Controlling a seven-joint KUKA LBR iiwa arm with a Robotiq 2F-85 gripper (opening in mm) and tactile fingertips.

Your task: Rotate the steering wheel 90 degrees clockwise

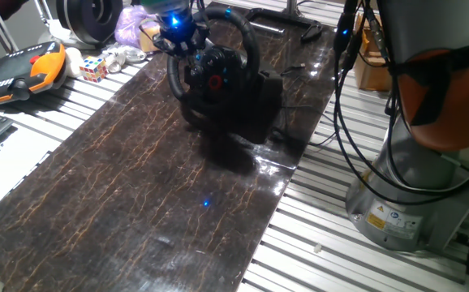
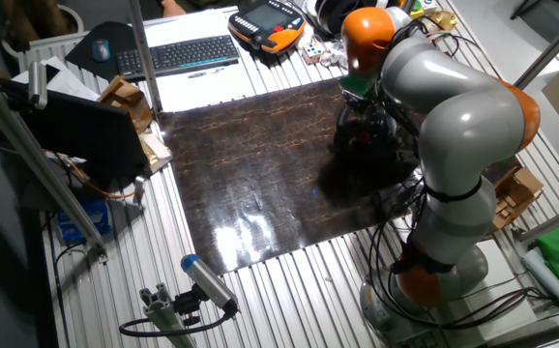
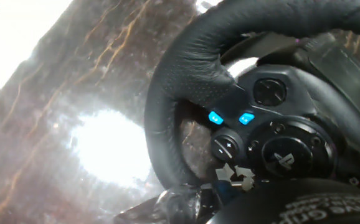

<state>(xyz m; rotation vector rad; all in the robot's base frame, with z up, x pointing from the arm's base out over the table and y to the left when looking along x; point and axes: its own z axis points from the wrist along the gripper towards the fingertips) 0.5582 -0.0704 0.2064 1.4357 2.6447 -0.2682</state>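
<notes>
The steering wheel point(image 1: 214, 75) is a black racing wheel with a thick rim, a red hub button and a bulky base. It stands at the far end of the dark marbled mat point(image 1: 137, 195). My gripper point(image 1: 177, 42), with a blue light above it, sits at the rim's upper left. In the hand view the rim point(image 3: 167, 106) fills the right part of the frame and curves down to my gripper point(image 3: 227, 202) at the bottom edge, with two blue hub lights beside it. The fingers are right at the rim; their grip is not clear. In the other fixed view the arm hides part of the wheel point(image 2: 367, 135).
An orange teach pendant point(image 1: 23, 69), a Rubik's cube point(image 1: 93, 68), a purple bag point(image 1: 133, 24) and a black spool-like ring point(image 1: 88, 16) lie at the back left. The robot's base point(image 1: 413, 195) and hanging cables point(image 1: 344, 122) stand right of the mat.
</notes>
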